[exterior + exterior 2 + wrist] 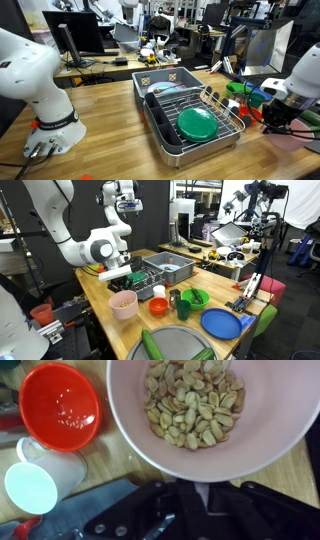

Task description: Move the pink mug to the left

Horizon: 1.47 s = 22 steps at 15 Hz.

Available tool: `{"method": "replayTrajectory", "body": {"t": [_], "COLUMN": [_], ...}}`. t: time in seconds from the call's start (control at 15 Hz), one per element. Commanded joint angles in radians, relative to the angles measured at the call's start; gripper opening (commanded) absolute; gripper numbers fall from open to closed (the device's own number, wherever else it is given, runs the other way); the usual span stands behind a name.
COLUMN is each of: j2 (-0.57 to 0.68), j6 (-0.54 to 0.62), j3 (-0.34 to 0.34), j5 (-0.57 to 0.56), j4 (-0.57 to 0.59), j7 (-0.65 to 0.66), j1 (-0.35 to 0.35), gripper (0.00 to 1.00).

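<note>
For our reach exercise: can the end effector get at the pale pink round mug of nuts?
Yes: the end effector already grips the pale pink round mug by its rim; the small red cup stands apart.

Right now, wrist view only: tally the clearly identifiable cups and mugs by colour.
pink mug, nuts inside: 1
red cup: 1
white mug: 1
Total: 3
</note>
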Motion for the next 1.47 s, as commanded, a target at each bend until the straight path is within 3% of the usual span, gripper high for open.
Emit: {"method": "replayTrajectory", "body": {"t": [0.0, 0.07, 0.6, 0.67, 1.07, 1.4], "j2": [-0.022, -0.033, -0.022, -0.022, -0.037, -0.028], "j6": [0.013, 0.017, 0.017, 0.017, -0.054, -0.059], "j3": [0.007, 0.012, 0.007, 0.007, 0.074, 0.157], "j5": [0.0, 0.001, 0.001, 0.001, -0.106, -0.119], "j4": [-0.022, -0.034, -0.023, -0.023, -0.026, -0.003], "j7": [0.004, 0.006, 0.007, 0.007, 0.16, 0.231], "j1": [0.009, 0.013, 0.013, 0.013, 0.14, 0.254], "gripper": [0.03, 0.12, 0.12, 0.03, 0.03, 0.03]}}
